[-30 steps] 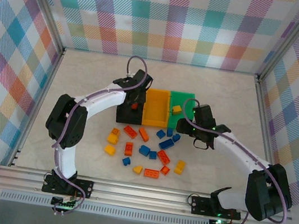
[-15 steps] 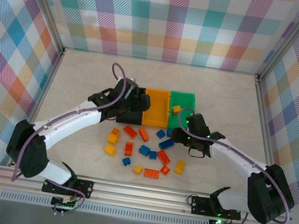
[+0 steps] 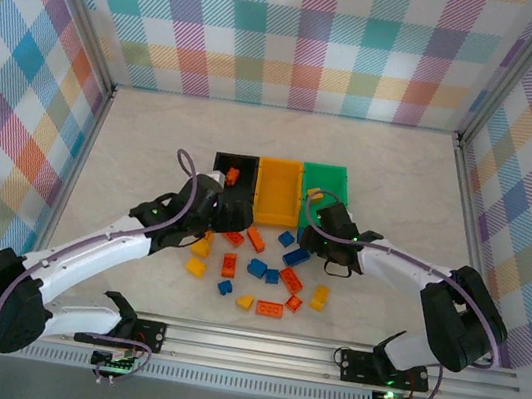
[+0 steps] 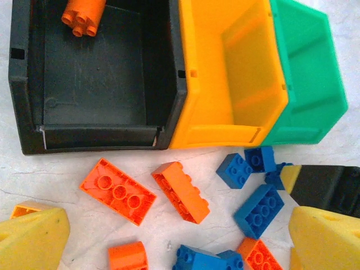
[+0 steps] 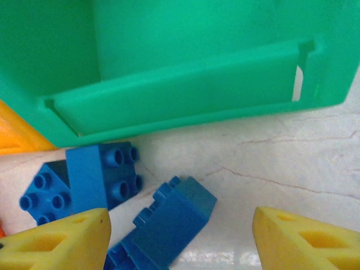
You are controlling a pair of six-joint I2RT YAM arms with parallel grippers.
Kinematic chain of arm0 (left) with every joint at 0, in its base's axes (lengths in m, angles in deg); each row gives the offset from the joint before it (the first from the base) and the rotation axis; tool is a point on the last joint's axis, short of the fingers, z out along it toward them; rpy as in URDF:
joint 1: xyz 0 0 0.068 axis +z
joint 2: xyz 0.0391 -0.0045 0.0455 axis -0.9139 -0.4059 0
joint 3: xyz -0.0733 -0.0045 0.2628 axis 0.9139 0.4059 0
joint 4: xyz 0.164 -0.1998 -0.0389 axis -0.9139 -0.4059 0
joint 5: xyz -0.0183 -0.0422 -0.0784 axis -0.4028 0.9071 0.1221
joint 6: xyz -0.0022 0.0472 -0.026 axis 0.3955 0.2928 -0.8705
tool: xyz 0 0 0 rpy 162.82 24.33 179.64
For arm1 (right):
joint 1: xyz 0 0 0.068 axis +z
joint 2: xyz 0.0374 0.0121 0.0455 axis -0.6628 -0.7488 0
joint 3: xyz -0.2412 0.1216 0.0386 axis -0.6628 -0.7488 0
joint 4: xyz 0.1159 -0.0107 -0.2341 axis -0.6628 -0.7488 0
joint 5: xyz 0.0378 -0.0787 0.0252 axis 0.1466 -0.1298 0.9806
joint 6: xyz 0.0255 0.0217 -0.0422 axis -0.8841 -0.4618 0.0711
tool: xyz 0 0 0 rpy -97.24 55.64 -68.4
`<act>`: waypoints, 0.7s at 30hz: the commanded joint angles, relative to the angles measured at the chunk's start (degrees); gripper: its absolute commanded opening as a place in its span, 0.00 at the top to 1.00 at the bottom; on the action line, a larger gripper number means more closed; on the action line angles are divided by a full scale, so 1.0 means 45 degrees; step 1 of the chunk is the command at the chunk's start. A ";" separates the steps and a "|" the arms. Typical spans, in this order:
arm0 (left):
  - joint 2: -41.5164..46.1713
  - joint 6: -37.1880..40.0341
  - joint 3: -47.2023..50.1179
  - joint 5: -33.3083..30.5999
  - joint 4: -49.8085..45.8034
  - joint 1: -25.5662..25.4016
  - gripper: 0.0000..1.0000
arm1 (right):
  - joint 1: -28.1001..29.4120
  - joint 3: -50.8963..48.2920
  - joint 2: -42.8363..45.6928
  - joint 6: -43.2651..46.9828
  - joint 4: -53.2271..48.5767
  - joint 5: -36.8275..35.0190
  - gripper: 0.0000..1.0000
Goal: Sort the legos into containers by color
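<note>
Listing bricks, bins and grippers, left to right

1. Left gripper [image 4: 179,239]. We find its yellow wedge fingertips [image 4: 34,233] spread fully apart, holding nothing, poised above the table just short of the bins.

2. Black rectangular open-top plastic bin [image 4: 22,84]. One orange-red studded plastic brick [image 4: 83,14] lies in a far corner.

3. Flat eight-stud orange-red plastic brick [image 4: 118,191], hollow underside up, and a thicker orange-red plastic brick tipped on its side [image 4: 180,191]. Both lie on the table in front of the black bin, ahead of the left gripper and within its span, near each other but apart. We judge them light, rigid and not fragile, with smooth walls that may slip. They are best taken across the two long flat sides, clear of the studs.

4. Yellow-orange plastic bin [image 4: 225,73], pressed against the black one.

5. Long blue plastic brick [image 5: 169,222], lying askew on its side between the right fingertips [image 5: 306,239], closer to one than the other. A square blue plastic brick [image 5: 101,177] sits close beside it and could be nudged. Same handling, though we think its tilt makes a square grip harder.

6. Green plastic bin [image 5: 197,84], just beyond the blue bricks.

7. Right gripper [image 5: 180,242]. Its jaws stand partly apart astride the long blue brick, not clamped on anything.
</note>
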 commanded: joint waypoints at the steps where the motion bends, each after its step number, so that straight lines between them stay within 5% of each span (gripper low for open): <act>1: 0.0366 -0.0201 0.0276 0.0228 0.0359 -0.0107 0.00 | 0.0064 -0.0080 0.0036 -0.0430 0.0536 -0.0324 0.31; 21: 0.0594 -0.0174 0.0539 -0.0003 0.0364 -0.0107 0.00 | -0.0144 -0.0373 -0.0110 -0.0456 -0.0987 -0.0917 0.62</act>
